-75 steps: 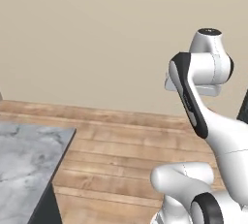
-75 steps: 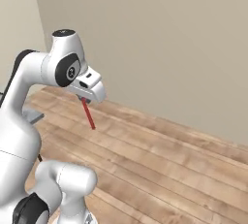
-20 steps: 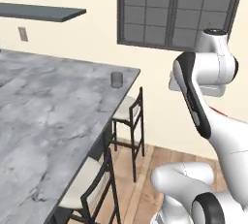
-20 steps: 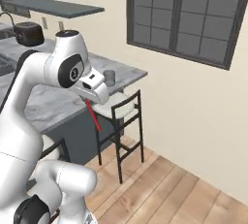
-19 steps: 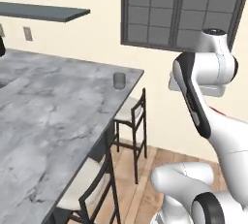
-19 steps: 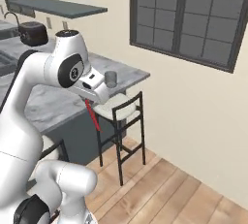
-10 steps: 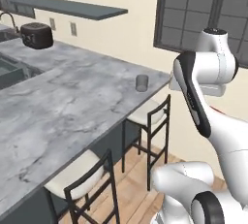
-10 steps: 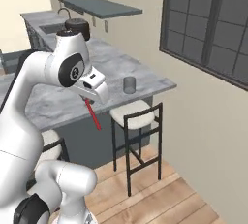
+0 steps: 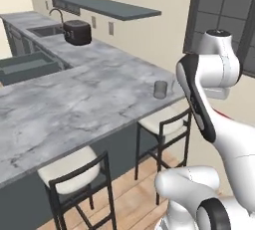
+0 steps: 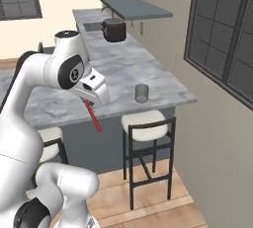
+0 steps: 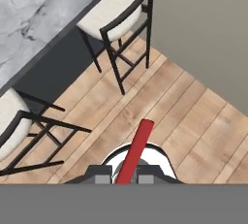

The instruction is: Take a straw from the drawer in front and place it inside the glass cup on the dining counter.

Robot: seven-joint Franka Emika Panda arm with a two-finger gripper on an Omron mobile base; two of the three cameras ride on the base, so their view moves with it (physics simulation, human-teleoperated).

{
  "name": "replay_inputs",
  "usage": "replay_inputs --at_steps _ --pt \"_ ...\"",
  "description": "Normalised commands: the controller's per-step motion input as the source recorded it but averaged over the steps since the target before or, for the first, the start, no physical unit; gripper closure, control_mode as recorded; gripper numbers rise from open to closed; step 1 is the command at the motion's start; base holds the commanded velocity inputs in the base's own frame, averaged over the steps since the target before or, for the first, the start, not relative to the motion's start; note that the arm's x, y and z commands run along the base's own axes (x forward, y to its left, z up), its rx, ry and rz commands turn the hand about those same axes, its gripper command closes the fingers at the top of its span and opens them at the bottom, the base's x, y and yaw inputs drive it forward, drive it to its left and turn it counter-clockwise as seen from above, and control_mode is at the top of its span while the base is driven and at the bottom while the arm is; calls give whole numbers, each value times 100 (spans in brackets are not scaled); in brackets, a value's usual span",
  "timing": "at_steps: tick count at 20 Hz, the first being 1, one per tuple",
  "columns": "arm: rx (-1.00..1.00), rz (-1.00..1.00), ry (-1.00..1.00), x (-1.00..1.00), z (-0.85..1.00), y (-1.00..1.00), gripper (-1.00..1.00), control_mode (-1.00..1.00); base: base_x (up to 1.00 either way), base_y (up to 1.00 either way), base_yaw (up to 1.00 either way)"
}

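- The end effector (image 11: 127, 173) is clamped narrow on the straw (image 10: 93, 116), a thin red stick that hangs down and slightly outward from between the fingers.
- In the hand view the straw (image 11: 134, 151) runs up from the finger tips over the wooden floor (image 11: 193, 126).
- The end effector (image 10: 89, 103) hangs in the air off the near side of the dining surface (image 10: 123, 69), not above the slab.
- The glass cup (image 10: 142, 93) stands upright near the end corner of the marble slab, well apart from the straw.
- In the left base view the glass cup (image 9: 160, 89) sits close to the slab's edge, just above a stool (image 9: 163, 120).
- Cream-seated black stools (image 11: 116, 14) stand along the side of the dining surface (image 9: 74, 104).
- A dark toaster (image 9: 76, 32) rests farther back, beside a sink (image 9: 47, 31) with a faucet.
- A grey shelf (image 10: 134, 7) is fixed to the wall above the slab, and dark-framed windows (image 10: 225, 39) fill the wall beside it.
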Motion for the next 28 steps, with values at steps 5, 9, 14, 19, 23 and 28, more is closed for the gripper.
replay_inputs --at_steps 5,9,14,19,23,28 --pt "0 0 0 0 0 0 100 100 -14 -76 27" --pt "0 0 0 0 0 0 100 100 7 -52 37" --pt "0 0 0 0 0 0 100 100 32 -56 48" --pt "0 0 0 0 0 0 100 100 2 -78 46" --pt "0 0 0 0 0 0 100 100 25 -65 34" --pt "0 0 0 0 0 0 100 100 74 -25 18"
